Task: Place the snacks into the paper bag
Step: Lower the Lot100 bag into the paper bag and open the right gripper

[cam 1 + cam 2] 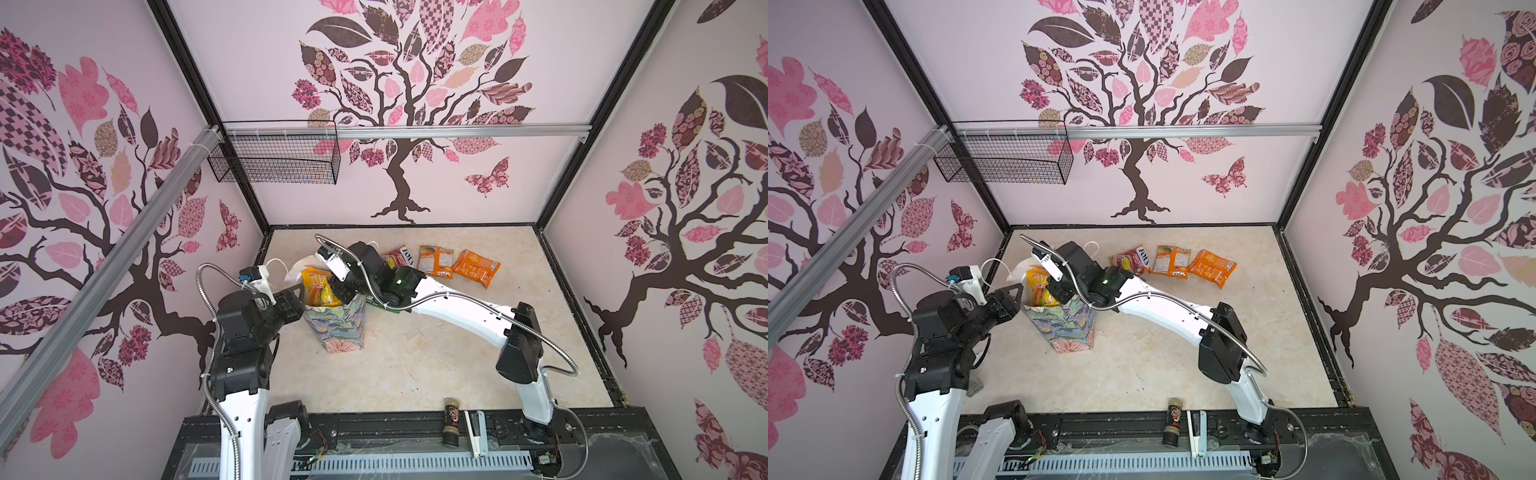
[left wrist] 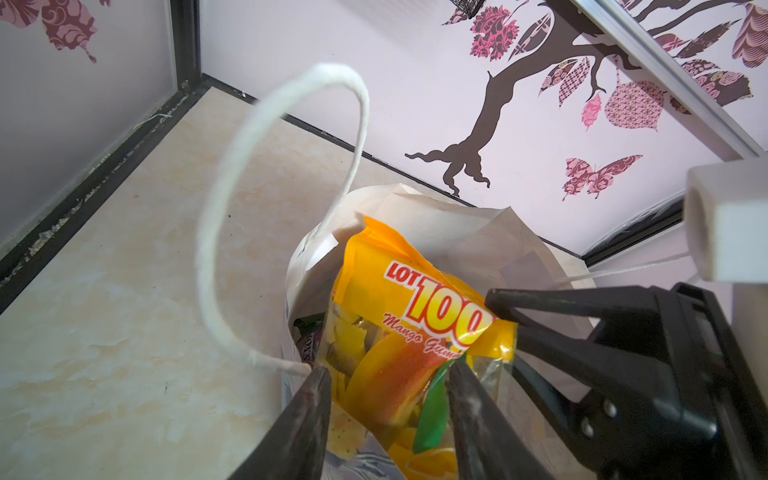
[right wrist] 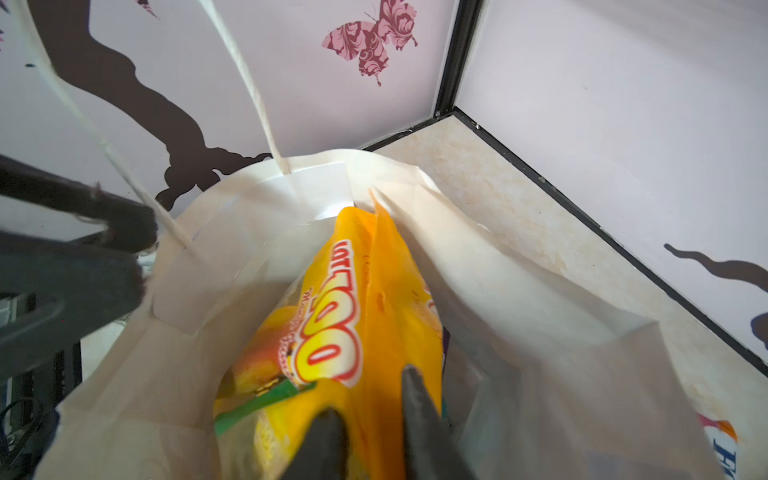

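Observation:
The floral paper bag (image 1: 338, 332) (image 1: 1073, 330) stands left of the table's middle, mouth open and white inside (image 3: 519, 291). A yellow "LOT 100" mango snack (image 1: 316, 284) (image 1: 1037, 284) (image 2: 409, 328) (image 3: 332, 324) sticks up out of it. My right gripper (image 1: 338, 291) (image 3: 369, 390) reaches into the mouth from the right, jaws slightly apart around that packet's edge. My left gripper (image 1: 296, 291) (image 2: 388, 374) is open at the bag's left rim, one finger outside by the cord handle (image 2: 232, 208). A FOX'S snack (image 1: 399, 257) and two orange snacks (image 1: 435, 261) (image 1: 476, 268) lie at the back.
A small dark jar (image 1: 451, 422) and a white stapler-like object (image 1: 476, 432) lie at the front edge. A black wire basket (image 1: 274, 153) hangs on the back wall's rail. The enclosure walls stand close behind and left of the bag.

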`<state>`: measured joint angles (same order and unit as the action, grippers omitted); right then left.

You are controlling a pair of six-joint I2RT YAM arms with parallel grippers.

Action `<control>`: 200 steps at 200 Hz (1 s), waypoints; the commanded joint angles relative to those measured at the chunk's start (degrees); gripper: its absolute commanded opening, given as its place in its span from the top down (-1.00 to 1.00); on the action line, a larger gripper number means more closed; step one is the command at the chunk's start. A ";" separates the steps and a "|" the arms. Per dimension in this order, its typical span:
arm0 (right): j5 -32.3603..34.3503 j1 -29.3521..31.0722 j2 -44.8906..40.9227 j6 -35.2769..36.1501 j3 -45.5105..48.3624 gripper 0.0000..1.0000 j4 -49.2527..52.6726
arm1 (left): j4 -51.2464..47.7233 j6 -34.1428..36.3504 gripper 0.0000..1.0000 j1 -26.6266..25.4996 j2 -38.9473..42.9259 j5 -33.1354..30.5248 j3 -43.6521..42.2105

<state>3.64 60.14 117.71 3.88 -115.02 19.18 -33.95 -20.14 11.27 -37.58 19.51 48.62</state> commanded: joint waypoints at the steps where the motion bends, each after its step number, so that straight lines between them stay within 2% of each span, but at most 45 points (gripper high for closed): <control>1: 1.15 0.10 -6.35 0.71 -5.45 0.14 -0.41 | 1.19 0.78 -0.04 0.01 0.12 -0.56 -0.56; 16: 0.42 0.12 -6.41 0.21 -8.04 -0.03 1.52 | 0.79 1.69 -0.08 0.00 -0.77 -1.26 0.87; 43: -2.81 0.17 -7.83 -2.23 -12.63 -0.11 5.37 | -4.01 3.36 -0.11 -0.02 -3.90 -0.25 7.65; 68: -2.93 0.16 -13.74 -4.61 -9.90 -0.12 5.55 | -8.24 3.43 -0.13 -0.43 -6.30 2.77 14.83; 94: 1.63 0.16 -23.51 -6.54 3.52 -0.14 1.69 | -14.05 4.83 -0.14 -2.76 -8.94 3.16 22.04; 109: 5.26 0.20 -29.61 -8.15 13.90 -0.18 -3.12 | -18.64 6.13 -0.14 -6.87 -11.11 0.11 26.47; 129: 5.42 0.15 -34.17 -10.16 24.07 -0.22 -8.40 | -23.01 7.02 -0.12 -12.33 -13.75 -3.13 30.88; 153: 2.20 0.17 -33.80 -11.29 28.01 -0.23 -10.15 | -26.92 8.41 -0.08 -14.30 -16.68 -6.19 34.20; 181: 2.27 0.19 -30.32 -11.00 28.29 -0.23 -11.92 | -33.67 11.20 0.05 -14.50 -23.24 -4.81 38.01; 200: 2.69 0.22 -27.18 -10.65 27.50 -0.21 -13.34 | -34.49 11.61 0.05 -14.62 -24.91 -7.80 37.96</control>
<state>6.15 60.20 87.07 -6.48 -86.08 10.04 -62.72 -11.14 -3.07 -60.55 15.07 84.73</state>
